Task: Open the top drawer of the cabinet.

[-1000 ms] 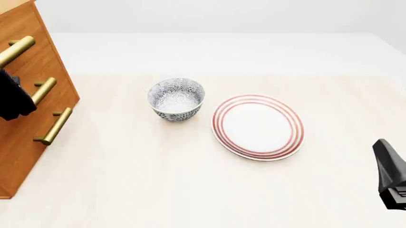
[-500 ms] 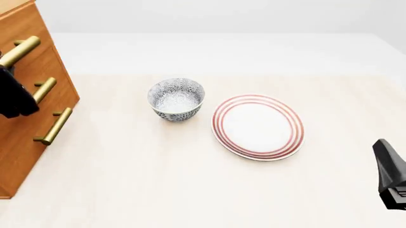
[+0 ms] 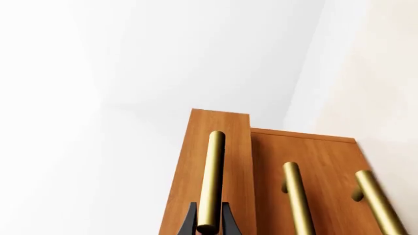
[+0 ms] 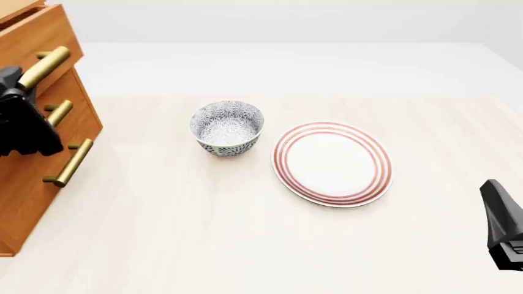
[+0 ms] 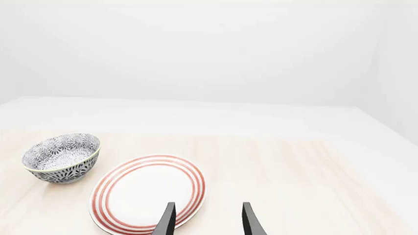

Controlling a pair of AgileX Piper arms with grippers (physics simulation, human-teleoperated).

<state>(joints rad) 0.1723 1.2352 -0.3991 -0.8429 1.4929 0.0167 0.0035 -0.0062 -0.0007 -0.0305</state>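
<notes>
The cabinet [image 4: 33,177] stands at the table's left edge, tall and orange-brown, with three brass bar handles. The top drawer [image 4: 51,32] juts out past the two lower drawer fronts; in the left wrist view its front [image 3: 238,147] stands proud of the cabinet face [image 3: 320,161]. My left gripper [image 4: 18,82] is shut on the top drawer's handle [image 4: 45,66]; in the left wrist view its fingers [image 3: 189,221] sit on both sides of that handle [image 3: 212,181]. My right gripper [image 5: 207,220] is open and empty, low at the front right [image 4: 500,214].
A blue-patterned bowl [image 4: 227,127] sits in the middle of the table, with a red-ringed white plate [image 4: 332,163] just right of it. Both show in the right wrist view: the bowl [image 5: 62,156] and the plate [image 5: 147,193]. The two lower handles [image 4: 59,115] [image 4: 70,163] lie below my left gripper.
The top drawer has slid out of the cabinet, toward the right in the front view, and my left gripper has moved with its handle. The right arm has not moved.
</notes>
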